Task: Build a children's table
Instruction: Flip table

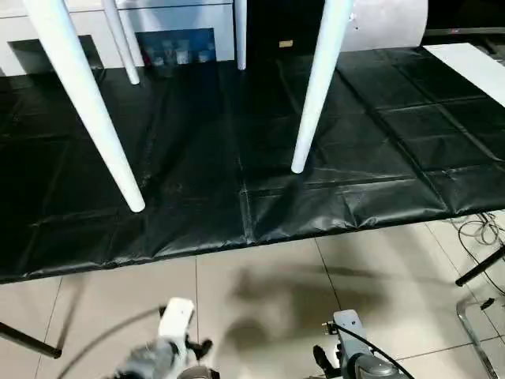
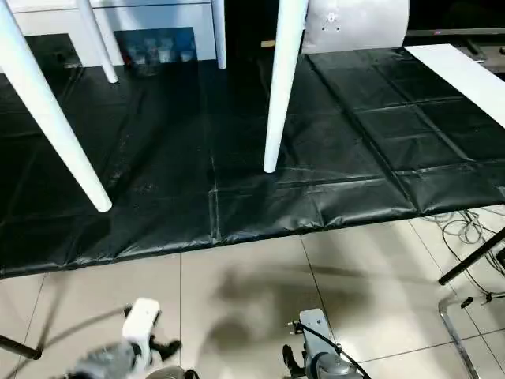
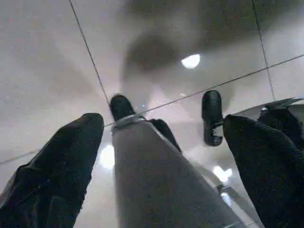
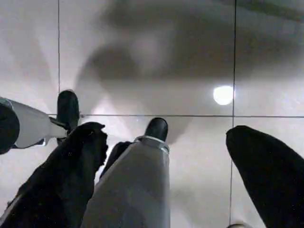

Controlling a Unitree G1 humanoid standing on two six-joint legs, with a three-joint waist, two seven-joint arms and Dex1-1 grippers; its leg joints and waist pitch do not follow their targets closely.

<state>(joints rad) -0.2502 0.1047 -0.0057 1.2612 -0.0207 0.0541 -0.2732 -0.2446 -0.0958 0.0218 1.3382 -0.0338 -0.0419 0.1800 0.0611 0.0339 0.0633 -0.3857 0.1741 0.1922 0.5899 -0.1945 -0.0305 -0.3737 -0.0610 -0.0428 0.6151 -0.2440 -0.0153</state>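
The children's table stands on its four white tapered legs on a black sheet (image 1: 371, 134); its top is out of view. The near left leg (image 1: 95, 118) and near right leg (image 1: 316, 95) slant down to the sheet, and two far legs (image 1: 125, 47) stand behind them. Both arms hang low at the picture's bottom edge, well short of the table. In the left wrist view, my left gripper (image 3: 161, 156) is open, with nothing between its black fingers (image 3: 61, 171). My right gripper (image 4: 166, 166) is open too and empty, pointing at the tiled floor.
A white cabinet with glass doors (image 1: 181, 35) stands behind the sheet, and a white board (image 1: 473, 67) lies at the right. Loose cables (image 1: 481, 229) and a black stand leg (image 1: 481, 268) are at the right, another black leg (image 1: 28, 339) at the left. Light tiled floor (image 1: 260, 292) lies between me and the sheet.
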